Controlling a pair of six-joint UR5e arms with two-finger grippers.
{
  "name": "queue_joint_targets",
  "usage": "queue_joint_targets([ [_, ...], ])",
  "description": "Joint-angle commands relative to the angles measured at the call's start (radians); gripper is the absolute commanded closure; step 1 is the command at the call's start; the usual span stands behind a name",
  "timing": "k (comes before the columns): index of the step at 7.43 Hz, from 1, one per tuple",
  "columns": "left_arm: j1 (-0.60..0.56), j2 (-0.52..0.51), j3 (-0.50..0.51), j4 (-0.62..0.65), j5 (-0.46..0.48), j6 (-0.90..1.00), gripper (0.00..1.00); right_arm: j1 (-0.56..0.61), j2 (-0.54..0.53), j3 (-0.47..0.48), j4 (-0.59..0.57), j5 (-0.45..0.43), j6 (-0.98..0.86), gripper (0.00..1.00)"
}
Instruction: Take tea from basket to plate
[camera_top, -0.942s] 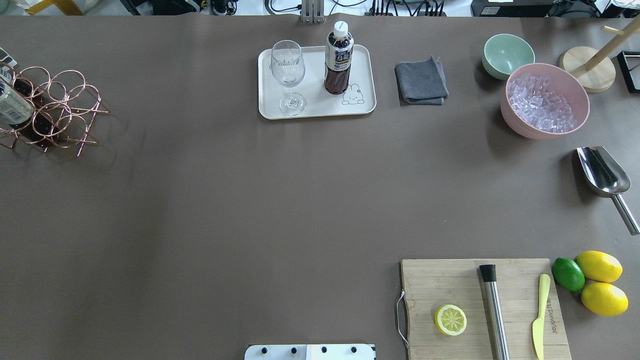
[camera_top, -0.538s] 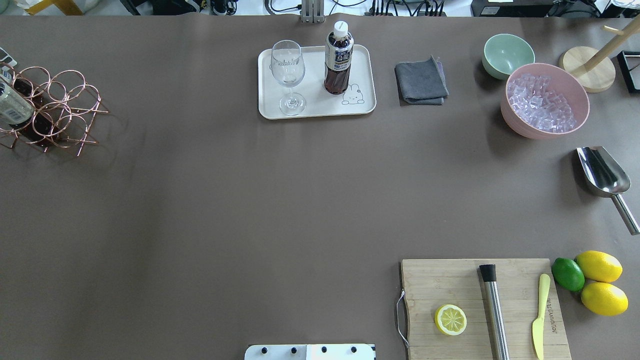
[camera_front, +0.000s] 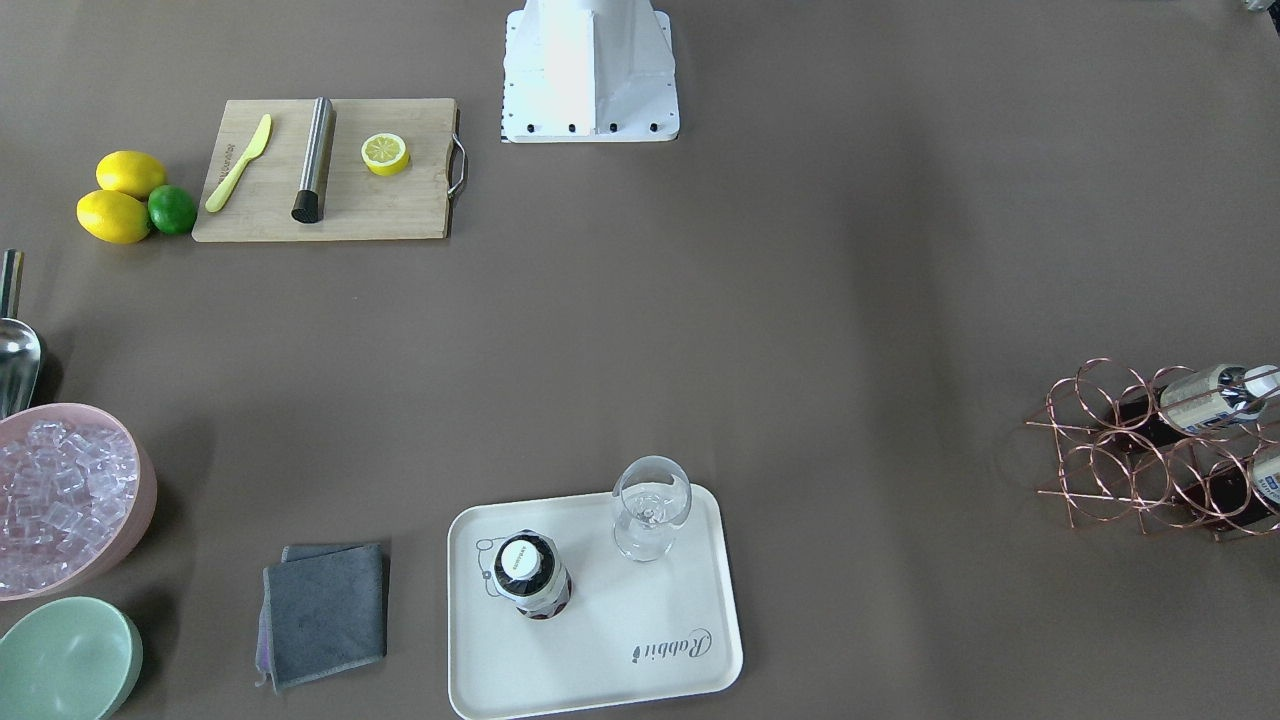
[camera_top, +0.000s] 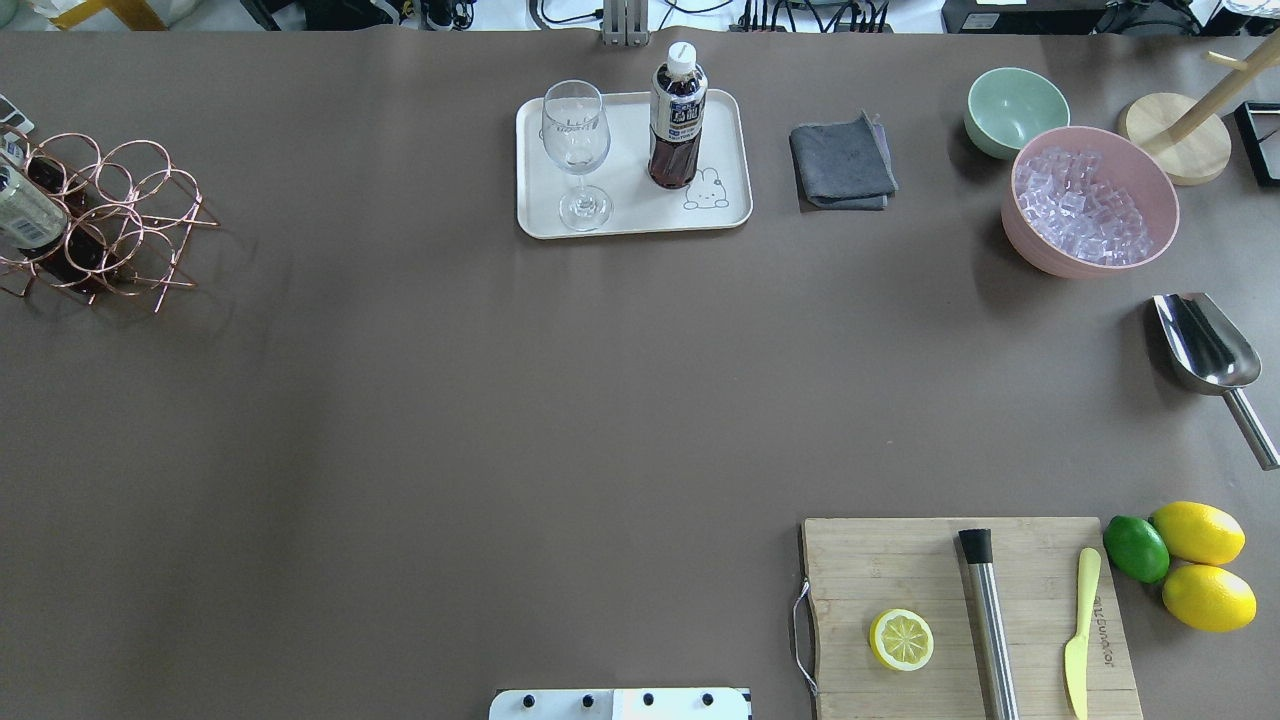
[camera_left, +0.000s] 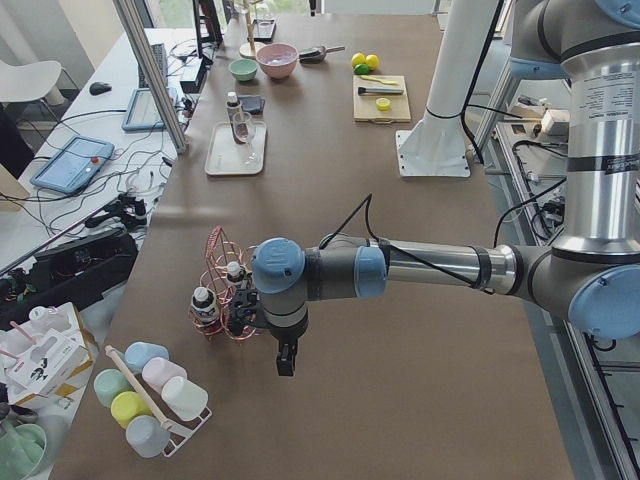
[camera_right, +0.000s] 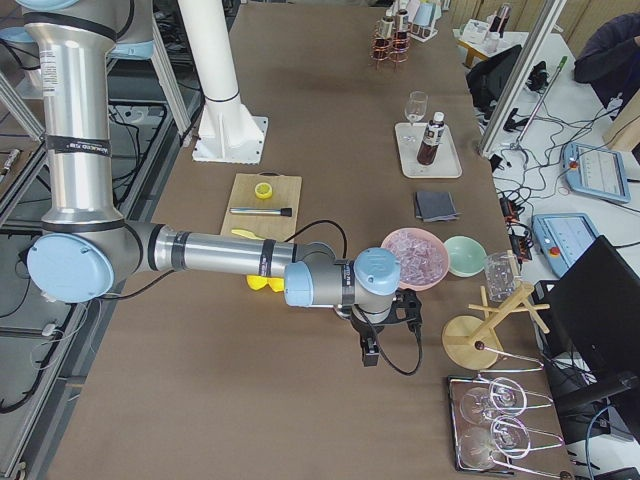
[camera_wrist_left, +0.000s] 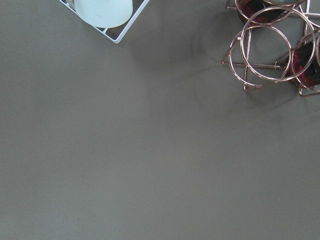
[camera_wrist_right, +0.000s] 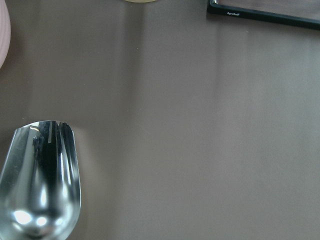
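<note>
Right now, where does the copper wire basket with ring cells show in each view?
Exterior front-facing: copper wire basket at right edge.
Overhead exterior: left edge.
Exterior left: left of centre.
Exterior right: top, far end.
Left wrist: top right corner.
Right wrist: not in view.
Shared landmark: cream rectangular tray.

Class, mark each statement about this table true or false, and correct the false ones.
1. A tea bottle stands upright on the plate. True.
2. The wine glass lies on its side. False: it stands upright on the plate.
3. The lemon half sits on the cutting board. True.
4. The pink bowl is empty. False: it holds ice cubes.
5. The basket is empty. False: bottles lie in it.
</note>
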Motion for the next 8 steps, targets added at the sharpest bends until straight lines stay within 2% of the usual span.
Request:
queue_joint_targets([
  [1, -0.002, 0.000, -0.002, -0.001, -0.001, 0.000, 0.02, 0.001, 0.001, 0.004, -0.002, 0.013, 0.001, 0.00],
  [6, -0.002, 0.000, -0.010, -0.001, -0.015, -0.035, 0.02, 0.001, 0.001, 0.019, 0.001, 0.006, -0.001, 0.00],
  [8, -0.001, 0.000, -0.004, -0.001, -0.051, -0.035, 0.02, 0.001, 0.000, 0.013, 0.000, 0.006, -0.001, 0.00],
])
